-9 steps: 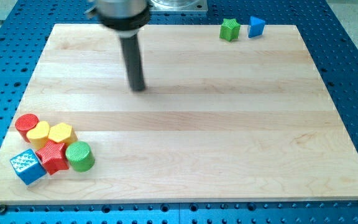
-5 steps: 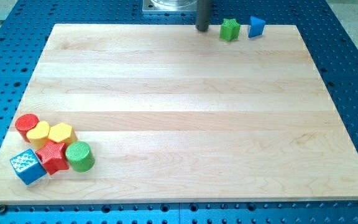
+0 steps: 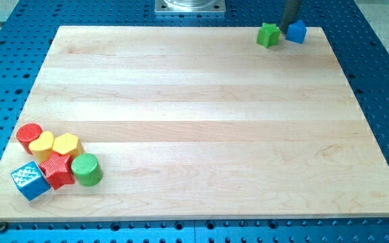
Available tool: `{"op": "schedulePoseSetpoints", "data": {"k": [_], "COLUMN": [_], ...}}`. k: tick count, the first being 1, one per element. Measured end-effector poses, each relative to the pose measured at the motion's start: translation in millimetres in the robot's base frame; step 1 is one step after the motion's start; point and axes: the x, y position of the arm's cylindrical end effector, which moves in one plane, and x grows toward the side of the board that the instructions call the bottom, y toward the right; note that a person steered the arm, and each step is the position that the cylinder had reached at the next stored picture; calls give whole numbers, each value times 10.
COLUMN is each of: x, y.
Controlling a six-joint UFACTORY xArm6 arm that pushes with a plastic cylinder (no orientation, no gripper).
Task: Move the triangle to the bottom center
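Two blocks, green star (image 3: 269, 34) and blue triangle (image 3: 296, 32), apparently flank my tip (image 3: 286, 32).

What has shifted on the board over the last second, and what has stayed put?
My tip swept from the board's upper middle to the view's top right and now sits between the green star block and the blue triangle block. Both blocks slid toward the view's right. The cluster at the view's bottom left, including the blue cube and green cylinder, did not move.
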Motion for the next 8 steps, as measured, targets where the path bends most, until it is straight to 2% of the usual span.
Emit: {"op": "schedulePoseSetpoints", "data": {"k": [1, 3, 4, 5, 6, 7, 8], "x": [340, 291, 477, 1357, 2432, 2999, 3464], "y": [117, 534, 603, -197, -1410, -2410, -2643]}}
